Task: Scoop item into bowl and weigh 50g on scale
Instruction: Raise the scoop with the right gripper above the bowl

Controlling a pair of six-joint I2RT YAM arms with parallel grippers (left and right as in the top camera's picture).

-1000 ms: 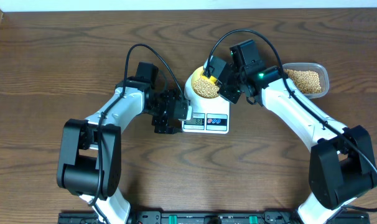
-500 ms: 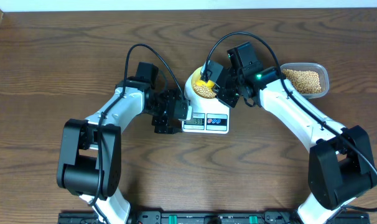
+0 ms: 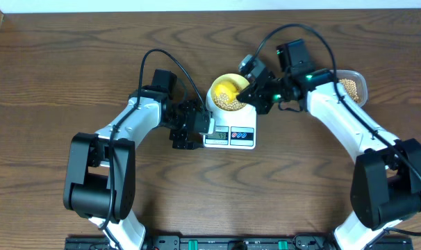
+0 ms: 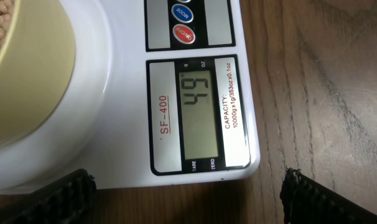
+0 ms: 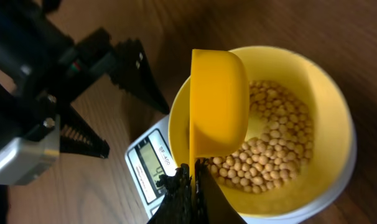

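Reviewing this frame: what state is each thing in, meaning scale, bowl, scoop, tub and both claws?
scale: on, display appears to read 49.
bowl: on scale, partly filled with soybeans.
scoop: tipped sideways over bowl.
tub: lidless, holds soybeans.
left claw: open, empty.
right claw: shut on scoop handle.

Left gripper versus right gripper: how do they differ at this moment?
The left gripper is open and empty; the right gripper is shut on the handle of a yellow scoop. The left gripper sits beside the display end of the scale, while the right gripper holds the scoop tilted over the bowl of beans. Both are close to the scale.
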